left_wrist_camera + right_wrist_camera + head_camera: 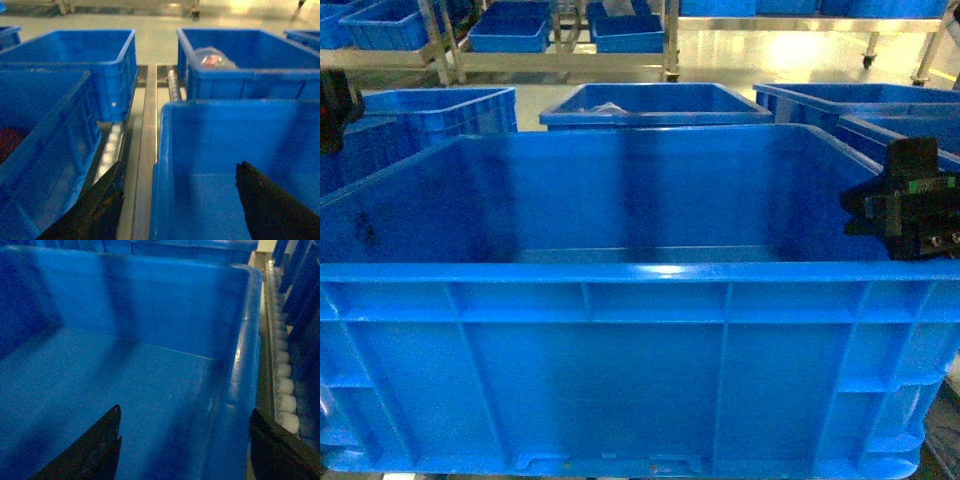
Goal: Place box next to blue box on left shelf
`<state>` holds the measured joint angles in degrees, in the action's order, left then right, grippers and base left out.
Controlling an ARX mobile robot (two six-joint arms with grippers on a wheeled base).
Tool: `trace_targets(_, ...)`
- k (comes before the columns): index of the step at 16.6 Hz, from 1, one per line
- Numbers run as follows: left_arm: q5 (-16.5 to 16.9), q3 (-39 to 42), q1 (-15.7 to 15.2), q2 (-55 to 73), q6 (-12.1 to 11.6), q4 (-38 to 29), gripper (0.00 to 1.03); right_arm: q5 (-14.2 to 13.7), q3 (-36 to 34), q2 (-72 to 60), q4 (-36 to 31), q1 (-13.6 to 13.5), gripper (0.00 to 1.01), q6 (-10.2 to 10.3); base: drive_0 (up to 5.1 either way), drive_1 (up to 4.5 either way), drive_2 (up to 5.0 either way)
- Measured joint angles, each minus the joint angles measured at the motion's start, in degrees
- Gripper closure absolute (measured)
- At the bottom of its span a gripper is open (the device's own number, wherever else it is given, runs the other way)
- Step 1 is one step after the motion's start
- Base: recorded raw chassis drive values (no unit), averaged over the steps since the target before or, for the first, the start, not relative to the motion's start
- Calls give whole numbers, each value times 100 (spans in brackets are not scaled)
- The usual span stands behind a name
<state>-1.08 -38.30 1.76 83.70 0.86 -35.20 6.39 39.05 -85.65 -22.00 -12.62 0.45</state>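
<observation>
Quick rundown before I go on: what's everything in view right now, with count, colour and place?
Box: one, bright blue, open-top, empty, filling the foreground of the head view.
Crates beyond it: at least four, blue; one straight behind holds something pale, one on the left, two on the right.
Wrapped item: one, clear wrap with red inside, in the far right crate of the left wrist view.
Shelf rails and rollers: silvery metal, pale rollers, between the crates.
Far racks: metal, holding more blue trays, across the pale floor.
Left pincer: black, straddling the box's left wall.
Right pincer: black, straddling its right wall.
</observation>
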Motion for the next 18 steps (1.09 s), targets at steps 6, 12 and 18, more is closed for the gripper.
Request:
trace_targets(6,-68,74,44,-116,157,-730,8,-111,-212,146,-1169,-160,8,125,0,0,0)
trace_targets(12,111,1836,-157,-1241,15,-1572,72,-1556,-2186,1314,-3405,334,72,-7,0,0,0)
trace_targets(18,105,2920,-175,-2573,2,-1300,101,-1119,-3198,2771,-2822,752,100,-11,0,0,0)
